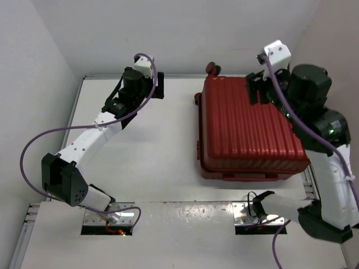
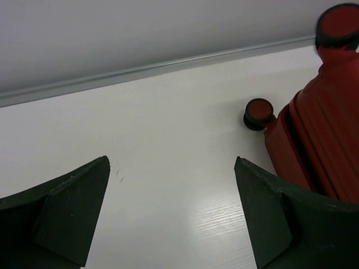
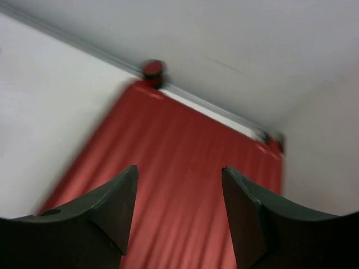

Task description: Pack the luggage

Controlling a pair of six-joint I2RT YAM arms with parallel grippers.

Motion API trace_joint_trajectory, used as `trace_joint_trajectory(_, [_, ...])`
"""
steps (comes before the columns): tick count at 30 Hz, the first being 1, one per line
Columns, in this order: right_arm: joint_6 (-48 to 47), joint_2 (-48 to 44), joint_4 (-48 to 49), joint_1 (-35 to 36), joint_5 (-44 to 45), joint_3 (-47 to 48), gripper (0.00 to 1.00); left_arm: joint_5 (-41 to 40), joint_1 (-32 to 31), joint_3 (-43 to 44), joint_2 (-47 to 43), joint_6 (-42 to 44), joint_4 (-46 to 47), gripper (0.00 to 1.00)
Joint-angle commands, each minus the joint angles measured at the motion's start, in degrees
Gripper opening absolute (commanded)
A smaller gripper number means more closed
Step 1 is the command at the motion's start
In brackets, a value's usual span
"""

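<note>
The luggage (image 1: 247, 134) lies flat on the right half of the table (image 1: 146, 162). Its ribbed red shell faces up and its two halves are shut together. Its wheels (image 1: 213, 68) point toward the far wall, and its near edge sits a little short of the arm bases.

The left arm reaches across the bare left part of the table toward the far edge. Its pincer (image 1: 159, 85) hangs just left of the luggage's far left corner. In the left wrist view the left pincer (image 2: 171, 168) stands wide open with nothing between its fingers (image 2: 73, 213) and only white table (image 2: 168, 112) below. The luggage (image 2: 322, 140) fills the right margin of this view, with one small wheel (image 2: 258, 114) resting on the table beside it and another (image 2: 338, 25) higher up.

The right arm bends over the luggage from the right. Its pincer (image 1: 255, 89) hangs above the far right part of the shell. The right wrist view is blurred, but it shows the right pincer (image 3: 179, 174) open and empty. The ribbed luggage (image 3: 168, 134) lies directly beneath, with a wheel (image 3: 152, 68) at its far corner against the wall.
</note>
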Motion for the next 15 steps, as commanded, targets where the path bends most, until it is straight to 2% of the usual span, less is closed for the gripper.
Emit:
trace_joint_trajectory(1, [-6.7, -5.4, 20.7, -9.1, 15.9, -15.6, 0.61, 1.8, 0.2, -1.0, -1.1, -1.5, 1.7, 0.98])
trace_joint_trajectory(2, [-8.8, -7.5, 23.1, -10.5, 17.1, -23.0, 0.59, 1.8, -0.3, -1.0, -0.4, -1.5, 1.7, 0.98])
trace_joint_trajectory(4, [-12.0, -9.6, 29.8, -15.3, 19.9, -26.5, 0.57, 2.4, -0.8, -1.0, 0.3, -1.5, 1.7, 0.99])
trace_joint_trajectory(7, [-15.0, -8.9, 32.8, -21.0, 21.9, -31.1, 0.57, 2.4, -2.2, -1.0, 1.9, -1.5, 1.7, 0.99])
trace_joint_trajectory(10, [-13.1, -5.6, 30.7, -31.7, 20.4, -29.7, 0.57, 2.4, -3.6, -0.5, 3.4, -1.5, 1.2, 0.99])
trace_joint_trajectory(11, [-12.0, -4.9, 27.7, -38.8, 17.8, -29.2, 0.61, 2.4, -3.6, -0.5, 4.1, -1.5, 1.2, 0.99])
trace_joint_trajectory(15, [-9.8, -0.7, 24.2, -50.3, 12.9, -28.1, 0.71, 3.0, -3.6, 0.1, 5.2, -2.0, 0.7, 0.99])
